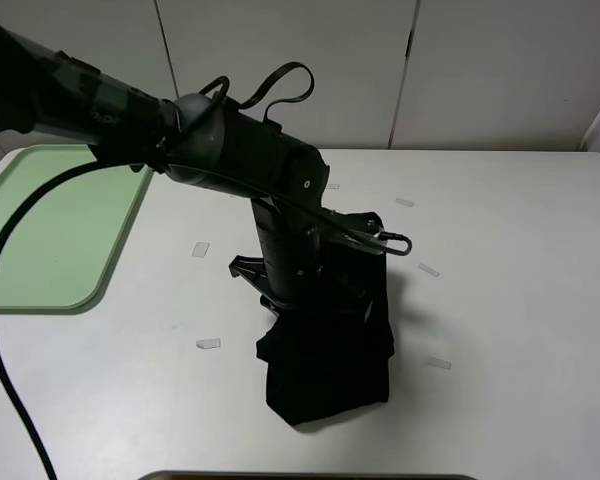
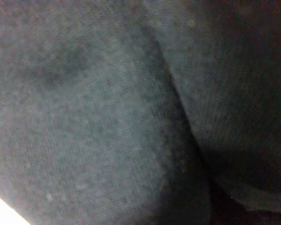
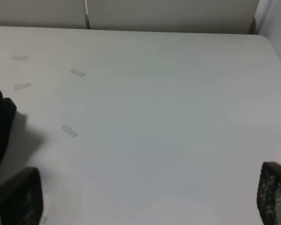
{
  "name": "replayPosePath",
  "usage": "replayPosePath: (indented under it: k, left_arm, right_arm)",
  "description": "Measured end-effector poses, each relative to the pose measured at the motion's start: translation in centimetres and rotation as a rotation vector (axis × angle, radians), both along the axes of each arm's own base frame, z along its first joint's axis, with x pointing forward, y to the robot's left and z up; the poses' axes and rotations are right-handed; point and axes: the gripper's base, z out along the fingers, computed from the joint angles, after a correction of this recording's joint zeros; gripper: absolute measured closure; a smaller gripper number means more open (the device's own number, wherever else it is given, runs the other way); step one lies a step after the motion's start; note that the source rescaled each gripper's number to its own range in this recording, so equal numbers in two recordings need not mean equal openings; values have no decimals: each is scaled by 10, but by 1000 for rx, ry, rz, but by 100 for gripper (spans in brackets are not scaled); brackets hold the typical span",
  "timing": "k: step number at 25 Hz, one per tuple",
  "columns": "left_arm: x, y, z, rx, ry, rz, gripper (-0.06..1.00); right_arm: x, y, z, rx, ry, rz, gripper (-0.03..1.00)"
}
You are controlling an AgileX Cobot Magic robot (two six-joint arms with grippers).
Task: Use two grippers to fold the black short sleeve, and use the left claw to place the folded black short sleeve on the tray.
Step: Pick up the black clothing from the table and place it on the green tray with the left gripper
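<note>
The black short sleeve (image 1: 330,365) lies folded into a compact bundle on the white table, slightly right of the middle. My left arm reaches across from the upper left and comes down onto the bundle's middle. The left gripper (image 1: 315,298) is buried in the cloth, so its jaws are hidden. The left wrist view shows mostly black fabric (image 2: 107,122) up close. My right gripper (image 3: 147,199) is open over bare table, with one fingertip (image 3: 18,199) at each side and nothing between them. The pale green tray (image 1: 50,230) sits at the table's left edge.
Several small pieces of clear tape (image 1: 200,249) are stuck on the white table (image 1: 500,260) around the shirt. White cabinet doors (image 1: 300,60) stand behind the table. A black cable (image 1: 0,330) from the left arm loops over the table's left front.
</note>
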Motion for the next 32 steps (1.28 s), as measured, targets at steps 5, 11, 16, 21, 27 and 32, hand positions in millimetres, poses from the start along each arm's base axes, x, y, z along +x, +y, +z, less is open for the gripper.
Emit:
replayPosePath:
  k: [5,11,16,21,27,32]
  left_arm:
    - [2,13,13,131,-30,-94,69]
    - [16,33,34,233,-94,-136,69]
    - [38,63,45,244,-88,-84,69]
    - [62,103,46,275,-42,-10,69]
    - [82,151,51,298,6,77,69]
    - [93,188,68,280,-15,168,69]
  right_arm:
    - [0,0,0,0,0,0,-3]
    - [0,0,0,0,0,0,-3]
    - [0,0,0,0,0,0,-3]
    - [0,0,0,0,0,0,-3]
    - [0,0,0,0,0,0,-3]
    - [0,0,0,0,0,0,-3]
